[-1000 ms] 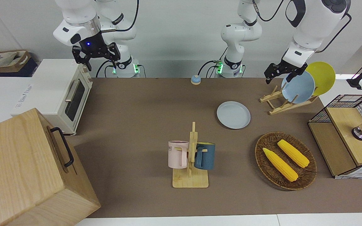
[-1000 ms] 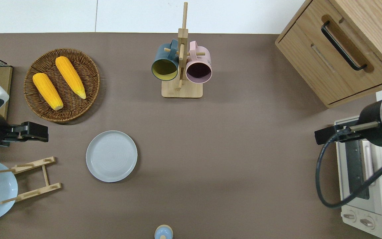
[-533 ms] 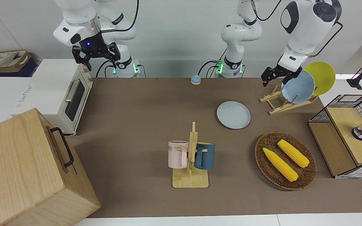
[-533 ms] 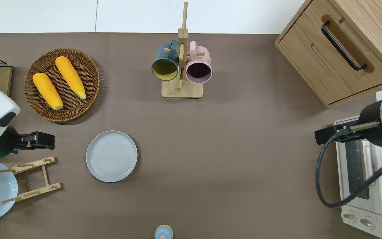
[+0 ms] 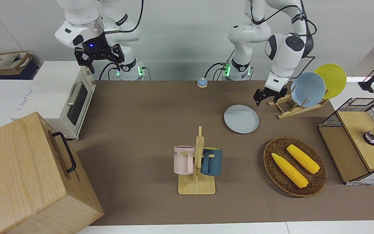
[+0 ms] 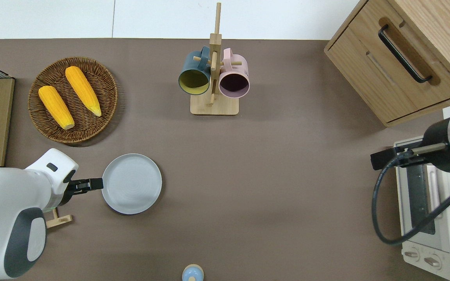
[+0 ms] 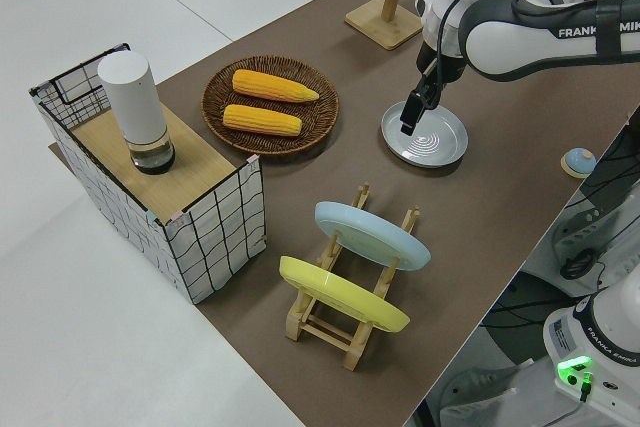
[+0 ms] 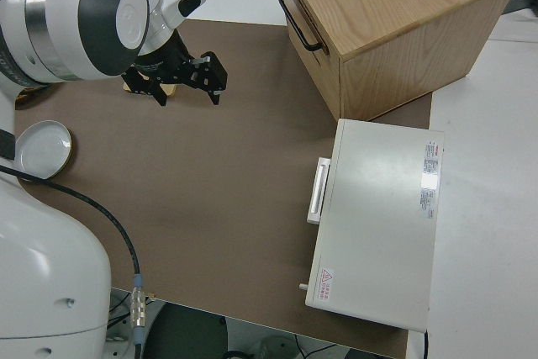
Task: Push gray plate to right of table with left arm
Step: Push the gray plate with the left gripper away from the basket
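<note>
The gray plate (image 5: pixel 241 119) lies flat on the brown table (image 5: pixel 148 110), between the mug stand and the wooden dish rack; it also shows in the overhead view (image 6: pixel 131 184) and the left side view (image 7: pixel 425 137). My left gripper (image 5: pixel 261 100) is still well above the table, near the plate's rim on the side toward the left arm's end of the table, as the overhead view (image 6: pixel 94 184) shows. It does not touch the rim. My right gripper (image 5: pixel 100 61) is open, empty and parked.
The dish rack (image 5: pixel 287 109) with a light-blue plate (image 5: pixel 307 89) and a yellow plate (image 5: pixel 333 78) stands close to the left arm. A wicker basket (image 5: pixel 271 162) holds two corn cobs. The mug stand (image 5: pixel 196 185), toaster oven (image 5: pixel 67 97), wooden cabinet (image 5: pixel 28 175) and a small bell (image 5: pixel 202 82) stand around.
My left arm has swung from over the dish rack down toward the right arm's end, bringing its gripper above and near the gray plate's rim. The plate and the right arm have not moved.
</note>
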`<state>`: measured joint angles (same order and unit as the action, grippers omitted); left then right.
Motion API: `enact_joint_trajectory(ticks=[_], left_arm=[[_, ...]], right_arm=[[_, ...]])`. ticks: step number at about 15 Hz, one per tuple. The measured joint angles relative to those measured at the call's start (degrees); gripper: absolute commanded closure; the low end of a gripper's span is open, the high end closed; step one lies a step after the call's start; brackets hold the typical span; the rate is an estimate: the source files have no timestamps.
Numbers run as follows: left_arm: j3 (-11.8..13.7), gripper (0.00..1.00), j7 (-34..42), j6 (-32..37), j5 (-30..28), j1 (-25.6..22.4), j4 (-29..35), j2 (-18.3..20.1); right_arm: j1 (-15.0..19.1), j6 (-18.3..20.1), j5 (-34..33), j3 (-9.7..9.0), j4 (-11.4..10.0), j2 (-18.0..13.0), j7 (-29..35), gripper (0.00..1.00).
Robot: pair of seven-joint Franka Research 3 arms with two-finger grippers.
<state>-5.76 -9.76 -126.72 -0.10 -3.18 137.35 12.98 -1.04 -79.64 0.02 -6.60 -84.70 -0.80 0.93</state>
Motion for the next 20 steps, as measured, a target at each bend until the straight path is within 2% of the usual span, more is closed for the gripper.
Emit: enact_joint_trajectory(ticks=[3,7,9,10,11,12,14,20], left_arm=[[0.0,0.0,-0.4,-6.9,0.0,0.0,4.1,-0.9],[-0.2,0.02,-2.7,-16.5,0.0,0.0,7.7,-4.7],[-0.5,0.16,-3.3,-19.5,0.0,0.0,8.9,-6.4],[-0.7,0.43,-3.6,-20.6,0.0,0.0,9.2,-7.1],[-0.8,0.81,-3.9,-21.5,0.0,0.1,9.3,-7.9],[-0.8,1.0,-4.1,-22.3,0.0,0.2,9.3,-8.5],[-0.9,1.0,-6.0,-23.1,0.0,0.7,9.3,-9.6],[-0.9,1.0,-7.0,-23.1,0.0,0.9,9.2,-9.1]], right_arm=[[0.0,0.0,0.0,0.0,0.0,0.0,0.0,0.017],[0.0,0.0,0.0,0.0,0.0,0.0,0.0,0.017],[0.0,0.0,0.0,0.0,0.0,0.0,0.0,0.017],[0.0,0.0,0.0,0.0,0.0,0.0,0.0,0.017],[0.0,0.0,0.0,0.0,0.0,0.0,0.0,0.017],[0.0,0.0,0.0,0.0,0.0,0.0,0.0,0.017],[0.0,0.0,0.0,0.0,0.0,0.0,0.0,0.017],[0.0,0.0,0.0,0.0,0.0,0.0,0.0,0.017]])
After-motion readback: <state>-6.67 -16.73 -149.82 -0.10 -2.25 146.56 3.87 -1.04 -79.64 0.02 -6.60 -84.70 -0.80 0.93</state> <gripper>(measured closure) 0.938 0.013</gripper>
